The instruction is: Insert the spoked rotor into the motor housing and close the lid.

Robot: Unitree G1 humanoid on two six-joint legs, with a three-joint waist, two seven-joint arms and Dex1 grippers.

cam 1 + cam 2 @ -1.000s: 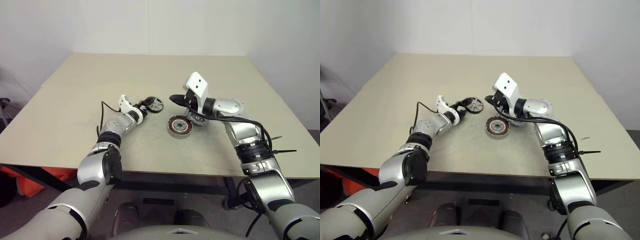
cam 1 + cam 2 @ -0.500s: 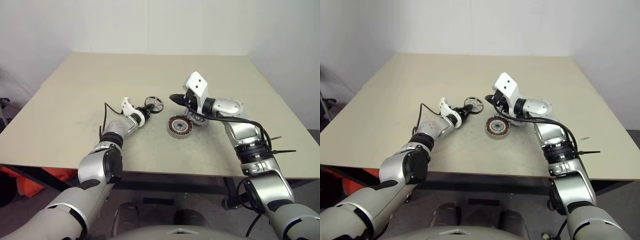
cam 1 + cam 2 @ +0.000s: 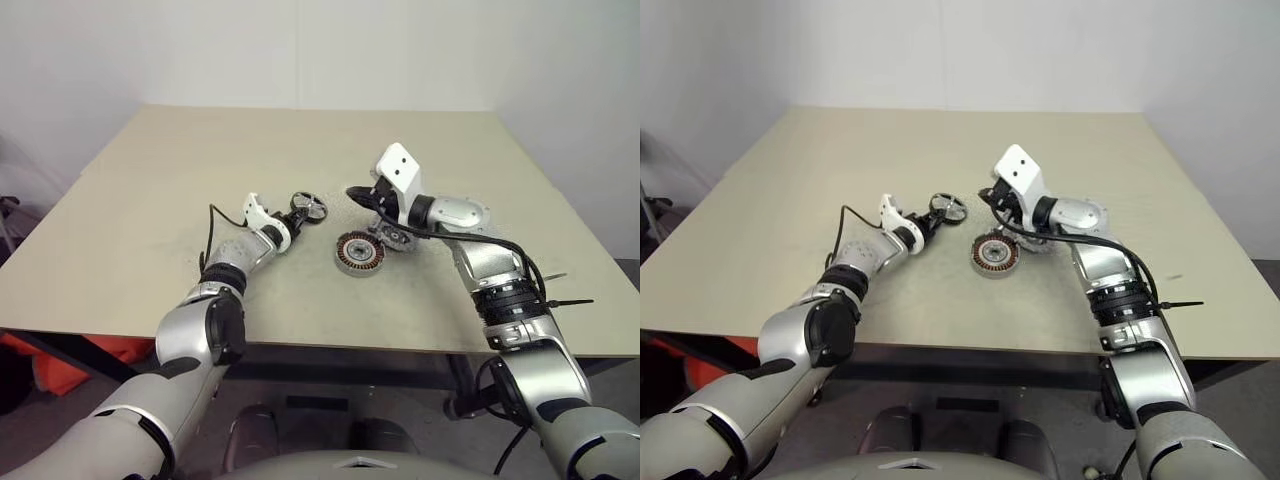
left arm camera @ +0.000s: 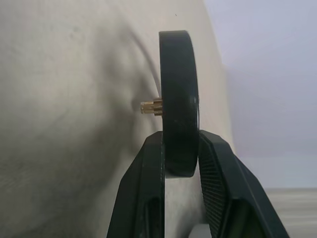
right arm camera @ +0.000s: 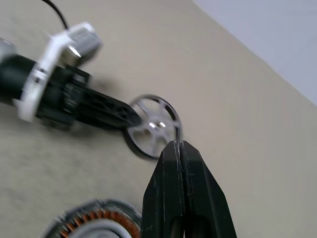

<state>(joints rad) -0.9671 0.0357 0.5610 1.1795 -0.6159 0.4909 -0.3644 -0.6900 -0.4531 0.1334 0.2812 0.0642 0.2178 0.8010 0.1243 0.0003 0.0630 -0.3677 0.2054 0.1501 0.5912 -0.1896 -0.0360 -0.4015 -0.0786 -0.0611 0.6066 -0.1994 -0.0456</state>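
The left gripper (image 4: 181, 158) pinches the spoked rotor (image 4: 179, 99) edge-on between its two black fingers (image 4: 146, 198) — a brass shaft stub (image 4: 152, 106) juts sideways — above the tabletop (image 4: 64, 124).

I can read no text, label, brand, number or sign in any of my views.
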